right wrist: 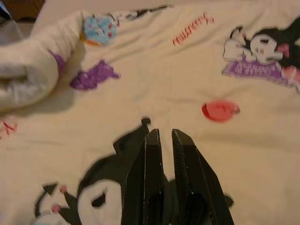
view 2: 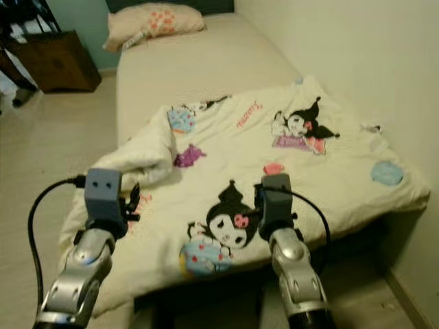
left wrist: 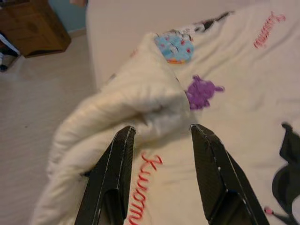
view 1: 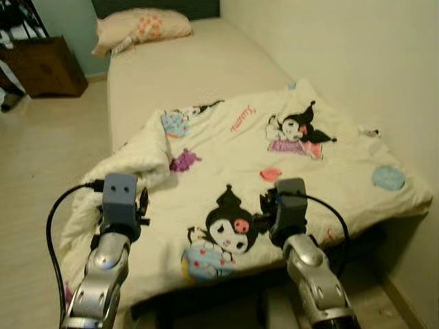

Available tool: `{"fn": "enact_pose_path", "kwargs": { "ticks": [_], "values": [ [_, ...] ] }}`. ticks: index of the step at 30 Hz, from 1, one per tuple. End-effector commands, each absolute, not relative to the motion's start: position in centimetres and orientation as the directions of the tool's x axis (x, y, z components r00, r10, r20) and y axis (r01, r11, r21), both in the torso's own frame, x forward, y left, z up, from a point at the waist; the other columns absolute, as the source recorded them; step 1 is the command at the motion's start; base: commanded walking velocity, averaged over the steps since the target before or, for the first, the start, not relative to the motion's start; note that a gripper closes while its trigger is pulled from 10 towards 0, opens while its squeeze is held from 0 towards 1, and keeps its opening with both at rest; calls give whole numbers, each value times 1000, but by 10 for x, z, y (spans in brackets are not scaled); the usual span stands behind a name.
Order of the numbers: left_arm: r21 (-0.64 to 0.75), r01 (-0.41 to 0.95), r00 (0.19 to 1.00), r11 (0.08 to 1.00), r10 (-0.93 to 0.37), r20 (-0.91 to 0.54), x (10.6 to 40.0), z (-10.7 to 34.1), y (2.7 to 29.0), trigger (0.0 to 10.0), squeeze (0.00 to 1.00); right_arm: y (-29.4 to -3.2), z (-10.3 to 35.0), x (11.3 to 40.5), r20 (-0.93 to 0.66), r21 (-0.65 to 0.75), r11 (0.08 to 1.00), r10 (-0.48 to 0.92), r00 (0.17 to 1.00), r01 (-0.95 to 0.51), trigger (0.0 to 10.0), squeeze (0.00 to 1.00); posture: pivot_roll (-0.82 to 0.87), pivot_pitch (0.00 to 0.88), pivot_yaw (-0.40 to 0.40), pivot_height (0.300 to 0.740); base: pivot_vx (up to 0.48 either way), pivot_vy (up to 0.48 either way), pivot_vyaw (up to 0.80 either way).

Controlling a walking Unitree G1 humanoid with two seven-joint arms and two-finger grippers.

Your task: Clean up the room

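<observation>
A cream blanket printed with cartoon characters lies across the foot end of the bed. Its left edge is bunched into a thick fold, seen close up as a rolled ridge. My left gripper hovers open just short of that fold, one finger on each side of the red lettering. My right gripper hangs shut over the middle of the blanket, above the black-and-white character print, with nothing between its fingers.
A pillow lies at the head of the bed. A brown wooden cabinet stands on the floor at the back left. A wall runs along the bed's right side. Pale floor lies left of the bed.
</observation>
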State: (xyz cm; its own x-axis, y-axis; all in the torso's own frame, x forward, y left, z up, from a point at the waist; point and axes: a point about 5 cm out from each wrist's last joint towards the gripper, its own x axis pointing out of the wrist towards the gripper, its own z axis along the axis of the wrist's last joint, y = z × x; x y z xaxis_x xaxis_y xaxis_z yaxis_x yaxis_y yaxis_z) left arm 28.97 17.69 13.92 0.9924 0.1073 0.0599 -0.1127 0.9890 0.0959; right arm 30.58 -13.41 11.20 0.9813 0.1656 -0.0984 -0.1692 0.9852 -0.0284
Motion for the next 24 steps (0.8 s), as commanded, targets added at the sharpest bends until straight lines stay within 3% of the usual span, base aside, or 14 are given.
{"fn": "enact_pose_path", "kwargs": {
  "ticks": [1, 17, 24],
  "values": [
    [91, -132, 991, 987, 129, 39, 287, 134, 182, 10000, 0, -130, 113, 307, -100, -25, 983, 179, 979, -182, 10000, 0, -85, 120, 56, 678, 0, 0, 0],
    [131, -132, 988, 983, 119, 102, 283, 142, 174, 10000, 0, -131, 114, 305, -90, -22, 983, 181, 979, -183, 10000, 0, -84, 112, 60, 738, 0, 0, 0],
    [127, -140, 987, 982, 128, 102, 284, 143, 174, 10000, 0, -130, 115, 306, -86, -20, 981, 190, 978, -192, 10000, 0, -81, 108, 58, 740, 0, 0, 0]
  ]
}}
